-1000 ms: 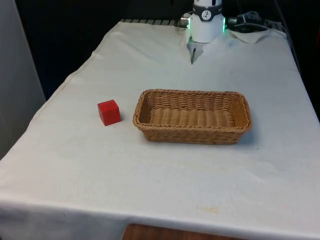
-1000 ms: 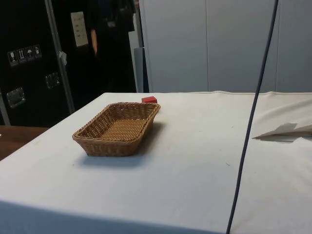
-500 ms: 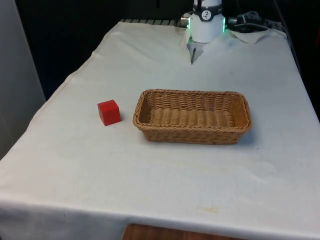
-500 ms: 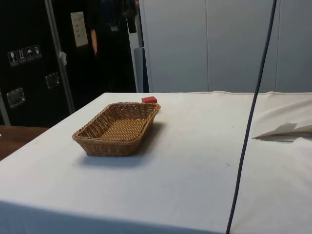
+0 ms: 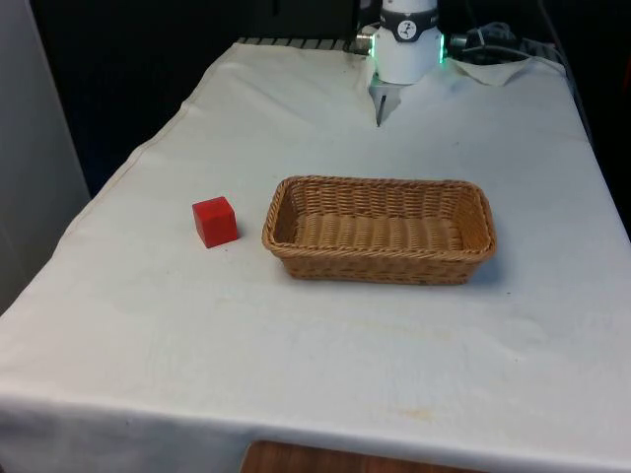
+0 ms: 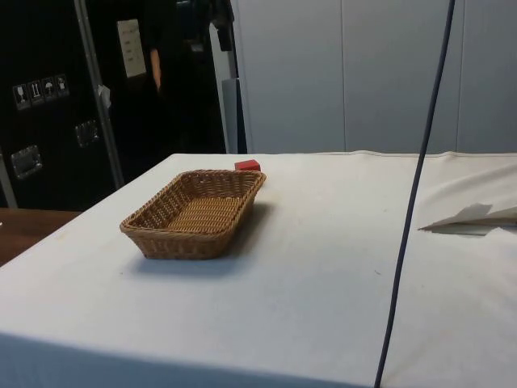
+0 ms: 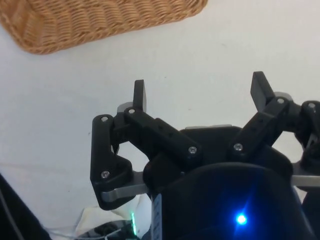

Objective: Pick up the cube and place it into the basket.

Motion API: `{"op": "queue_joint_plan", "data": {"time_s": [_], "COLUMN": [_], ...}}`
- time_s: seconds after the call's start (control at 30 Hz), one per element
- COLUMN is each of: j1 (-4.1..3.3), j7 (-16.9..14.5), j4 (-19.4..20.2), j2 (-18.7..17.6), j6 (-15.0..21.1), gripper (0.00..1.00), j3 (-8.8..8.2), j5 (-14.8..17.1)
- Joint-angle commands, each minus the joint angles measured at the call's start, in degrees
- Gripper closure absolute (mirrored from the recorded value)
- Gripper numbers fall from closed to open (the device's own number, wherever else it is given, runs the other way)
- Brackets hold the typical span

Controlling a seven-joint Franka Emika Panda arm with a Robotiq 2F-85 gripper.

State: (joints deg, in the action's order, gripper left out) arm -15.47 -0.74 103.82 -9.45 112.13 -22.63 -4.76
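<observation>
Worktop (image 5: 325, 365): white cloth, wide, bearing two items.

Basket (image 5: 380, 229): brown wicker, oblong, near the worktop's centre, nothing inside. Its long axis runs 9 to 3 o'clock in the front view.

Hand (image 7: 199, 92): black, two fingers spread wide with nothing between them, held above bare cloth on the robot's side of the basket (image 7: 95, 20).

Cube (image 5: 214, 221): red, small, resting on the cloth just off the basket's short end at 9 o'clock in the front view, not touching it. In the side view the cube (image 6: 247, 165) peeks over the basket's far end.

Judgement: the pick is not begun. With the hand somewhere beyond the basket at 12 o'clock, the cube likely lies toward 8 o'clock of it, so the reach must pass round that short end.
</observation>
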Motion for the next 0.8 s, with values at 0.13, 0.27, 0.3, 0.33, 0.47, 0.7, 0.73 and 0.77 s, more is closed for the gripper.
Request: {"op": "queue_joint_plan", "data": {"time_s": [0.13, 0.27, 0.3, 0.33, 0.47, 0.7, 0.73, 0.77], "j1": [0.06, 0.11, 0.11, 0.11, 0.06, 0.06, 0.06, 0.06], "j7": [0.29, 0.46, 0.06, 0.46, 1.6, 4.18, 4.47, 4.87], "j4": [0.29, 0.29, 0.06, 0.29, 0.23, 0.17, 0.17, 0.17], "j2": [-0.46, -0.8, -0.74, -0.86, -1.2, -1.6, -1.66, -1.72], "j6": [1.95, 2.64, 1.72, 2.81, 3.09, 3.21, 3.27, 3.27], "gripper": [0.0, 0.0, 0.0, 0.0, 0.0, 0.0, 0.0, 0.0], "j3": [-1.26, -1.89, -1.78, -2.06, -2.58, -2.58, -2.58, -2.58], "j5": [-1.49, -2.01, -1.43, -2.12, -2.29, -2.18, -2.18, -2.12]}}
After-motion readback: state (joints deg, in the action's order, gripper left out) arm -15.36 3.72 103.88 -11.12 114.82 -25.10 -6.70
